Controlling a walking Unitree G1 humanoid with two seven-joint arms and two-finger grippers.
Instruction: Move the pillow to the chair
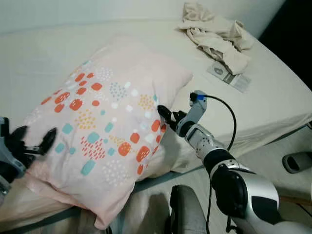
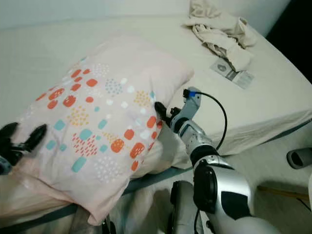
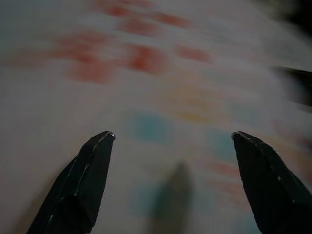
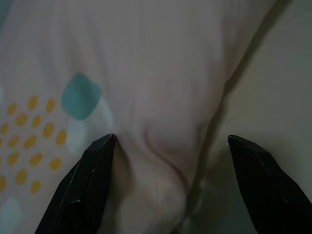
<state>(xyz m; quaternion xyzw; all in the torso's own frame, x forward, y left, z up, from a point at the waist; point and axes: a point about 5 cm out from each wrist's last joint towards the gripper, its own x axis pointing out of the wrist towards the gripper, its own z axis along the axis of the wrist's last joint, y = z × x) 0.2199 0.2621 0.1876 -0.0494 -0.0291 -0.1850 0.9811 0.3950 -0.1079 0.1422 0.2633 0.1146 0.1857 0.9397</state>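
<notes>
- We are at the grasping step: the pillow [image 1: 105,126], pale pink with red, teal and orange dots, lies at the bed's [image 1: 273,105] near edge, its lower corner hanging past that edge.
- Our left pincer [image 1: 34,141] is spread wide at the pillow's left end, fingers still moving above the cover.
- Our right pincer [image 1: 169,116] is also spread, one finger [image 4: 83,190] pressing a crease into the pillow's right side.
- Neither holds it yet; we judge both must close or squeeze inward before lifting.
- Crumpled beige cloth [image 1: 217,34] and a small packet [image 1: 229,75] lie near the bed's far right corner, well apart.
- A grey chair part [image 1: 187,209], seemingly, stands just below the bed edge; we would carry the pillow there.
</notes>
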